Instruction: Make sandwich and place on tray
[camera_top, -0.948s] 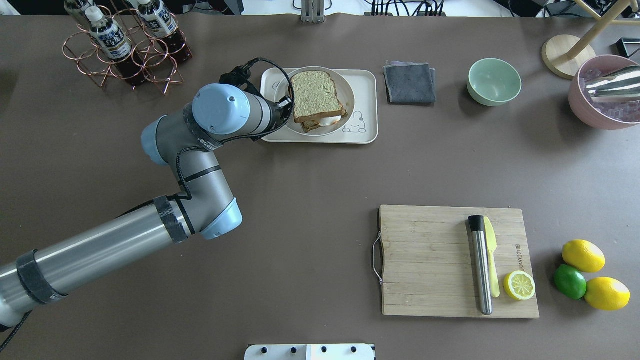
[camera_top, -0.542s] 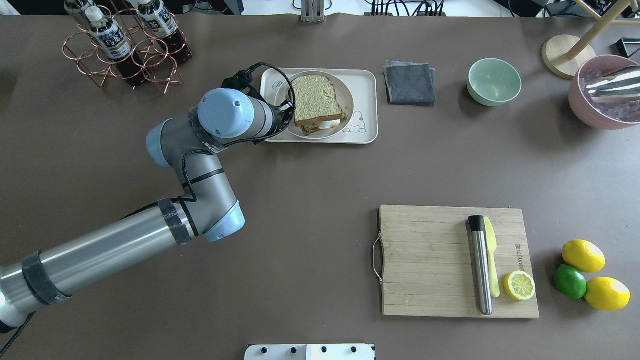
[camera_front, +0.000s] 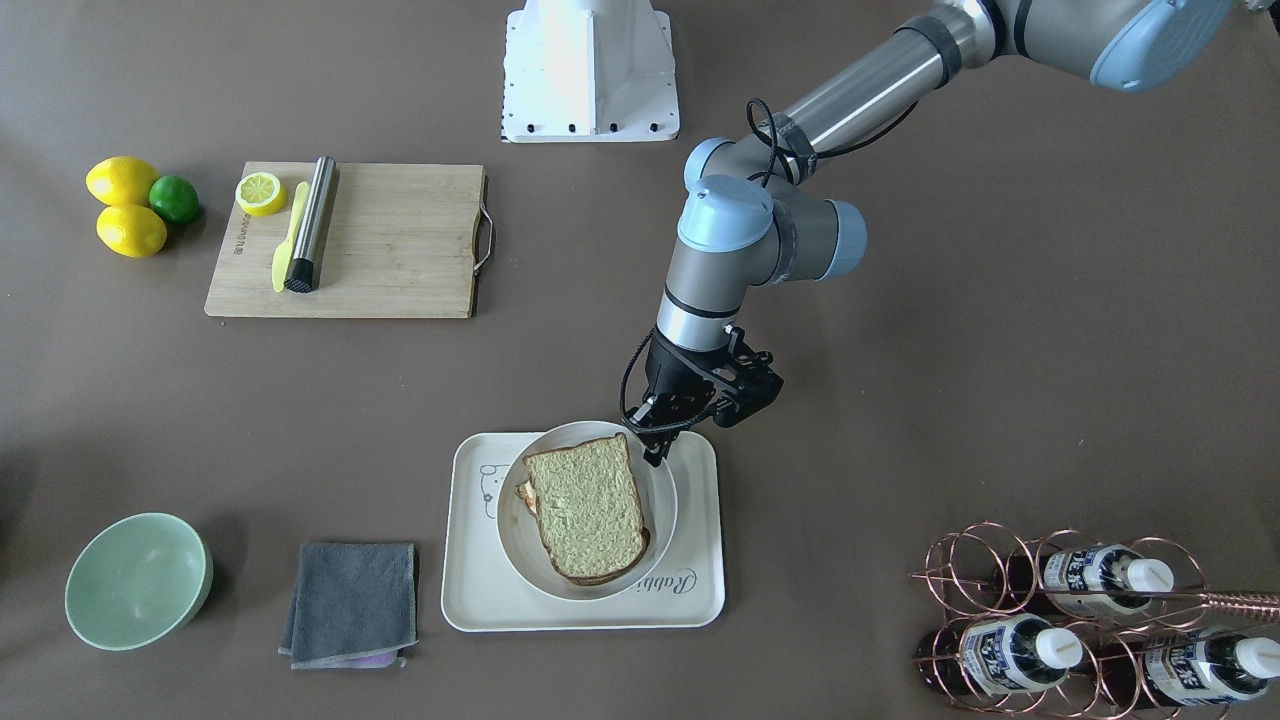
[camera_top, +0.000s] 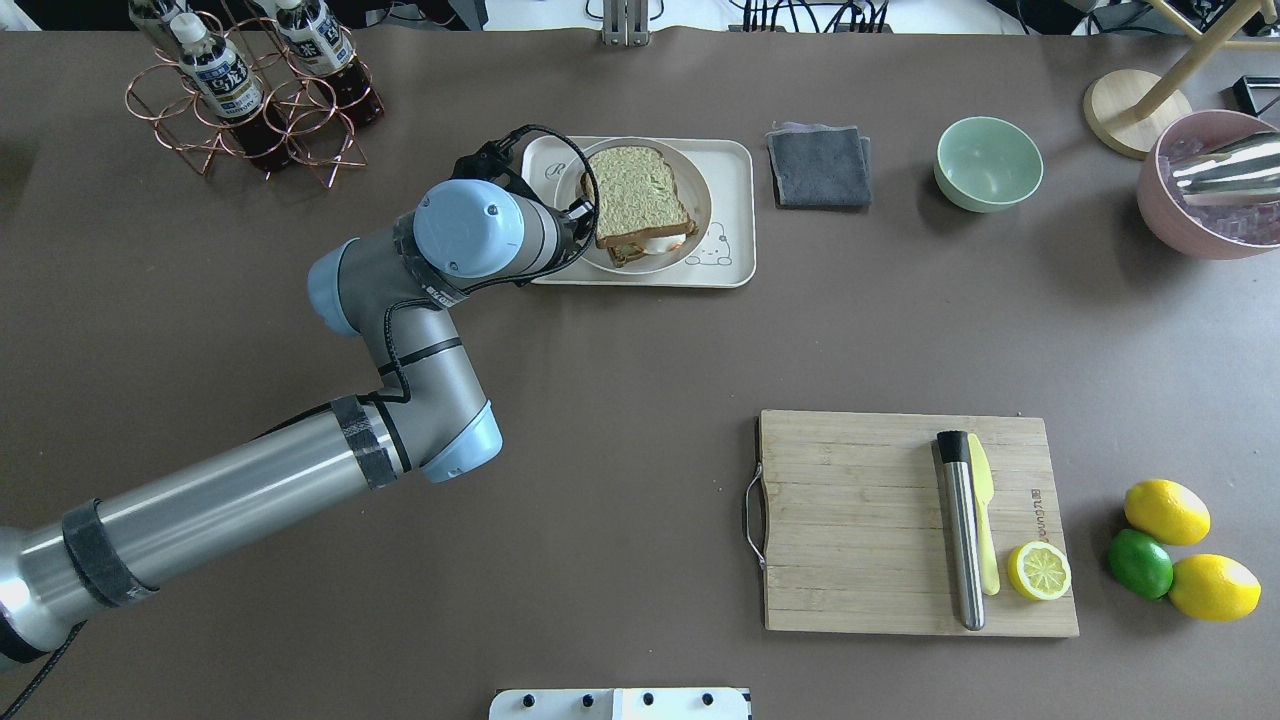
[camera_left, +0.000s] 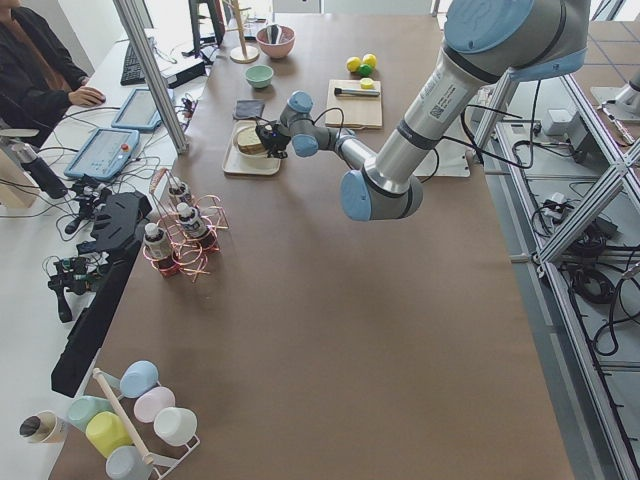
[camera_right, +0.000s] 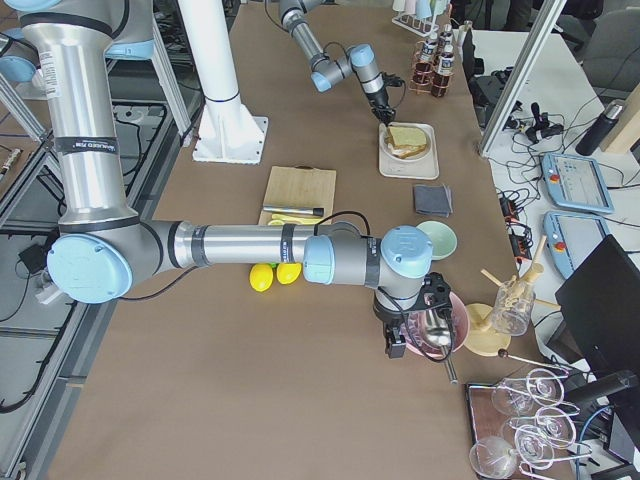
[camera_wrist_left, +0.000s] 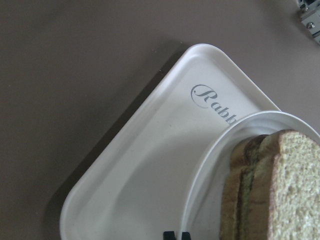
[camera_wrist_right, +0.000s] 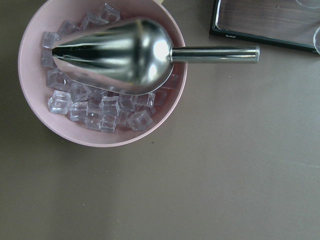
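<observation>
Tray (camera_front: 470, 600), plate (camera_front: 515, 545) smooth matt plastic; sandwich bread (camera_front: 588, 510) porous, rough; cutting board (camera_front: 390, 240) wood grain; scoop (camera_wrist_right: 115, 50) polished metal.

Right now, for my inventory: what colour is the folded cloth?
Dark grey cloth; front-facing view shows it best.
</observation>
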